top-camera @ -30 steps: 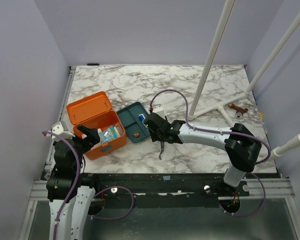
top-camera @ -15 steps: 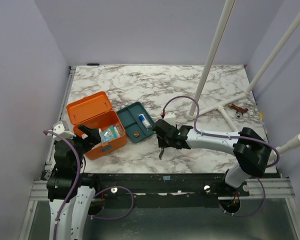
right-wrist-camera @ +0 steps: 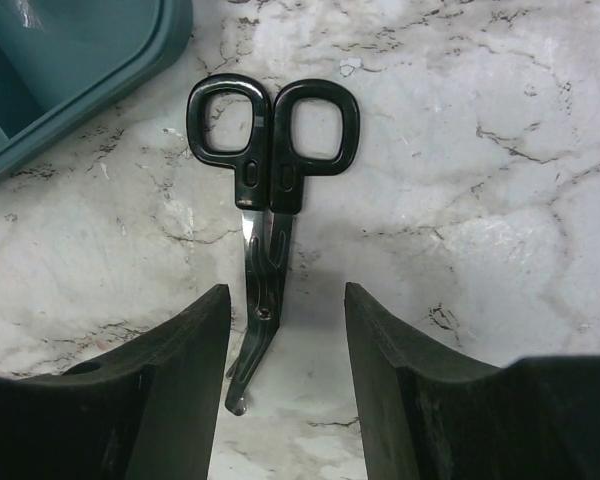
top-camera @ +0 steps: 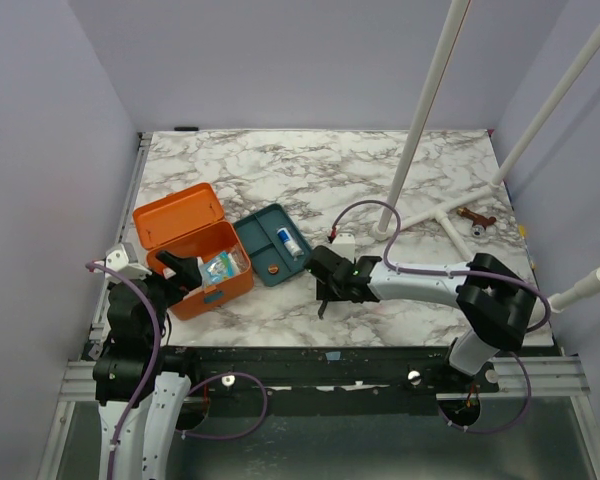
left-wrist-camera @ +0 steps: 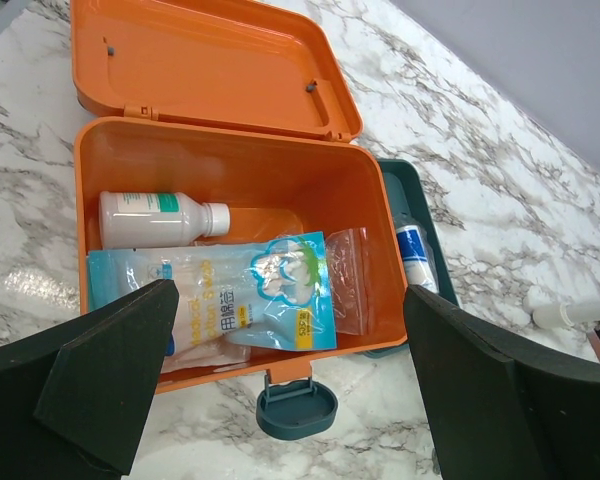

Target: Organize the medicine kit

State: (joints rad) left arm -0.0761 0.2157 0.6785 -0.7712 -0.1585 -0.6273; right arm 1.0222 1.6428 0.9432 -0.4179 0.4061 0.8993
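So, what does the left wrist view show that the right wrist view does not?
Only the left wrist view shows the open medicine kit, holding a white bottle and blue packets. Only the right wrist view shows black scissors lying closed on the marble table, between the right gripper's open fingers. Both views show part of the teal tray and the marble.

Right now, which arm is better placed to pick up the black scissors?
Right. The right hand, open, hangs over the scissors, fingers either side of the blades; the left hand hovers, open, at the orange medicine kit, well away.
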